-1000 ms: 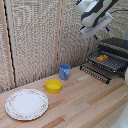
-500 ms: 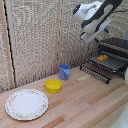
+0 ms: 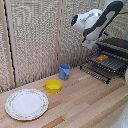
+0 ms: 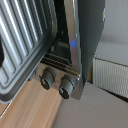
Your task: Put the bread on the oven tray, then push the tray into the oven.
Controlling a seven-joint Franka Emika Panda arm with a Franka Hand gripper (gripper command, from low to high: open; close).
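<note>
While the bread (image 3: 101, 58) already lay on the oven pan (image 3: 114, 64), below the raised clamp (image 3: 89, 42), the stiff pan looked light, likely best gripped at its front edge; the clamp's fingers stood apart. Beyond, the oven (image 3: 117, 45) waited.

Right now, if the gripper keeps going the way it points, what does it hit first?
Probably the oven: the wrist view is filled by its metallic front edge and knobs, with the oven pan alongside. Depth is unclear.
</note>
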